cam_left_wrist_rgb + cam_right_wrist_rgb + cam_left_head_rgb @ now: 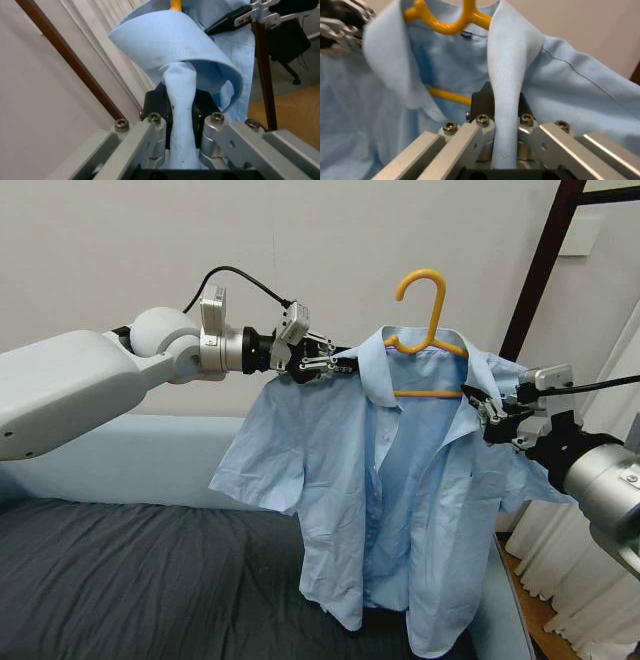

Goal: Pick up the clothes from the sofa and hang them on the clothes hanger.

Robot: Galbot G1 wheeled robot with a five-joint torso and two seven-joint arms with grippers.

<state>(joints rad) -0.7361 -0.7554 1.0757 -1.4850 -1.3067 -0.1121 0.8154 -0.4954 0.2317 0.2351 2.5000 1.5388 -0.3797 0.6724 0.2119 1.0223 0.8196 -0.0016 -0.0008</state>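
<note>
right gripper [478, 405], left gripper [338, 365] clamp shirt [330, 470]

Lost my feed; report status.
Both shut on shirt: left gripper at shoulder, right gripper at collar. Shirt on yellow hanger, above sofa. Nothing blocking.

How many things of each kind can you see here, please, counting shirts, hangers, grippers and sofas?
shirt: 1, light blue
hanger: 1, yellow, inside the shirt's collar
grippers: 2, the left gripper and the right gripper, each shut on the shirt
sofa: 1, below the shirt
Total: 5
</note>
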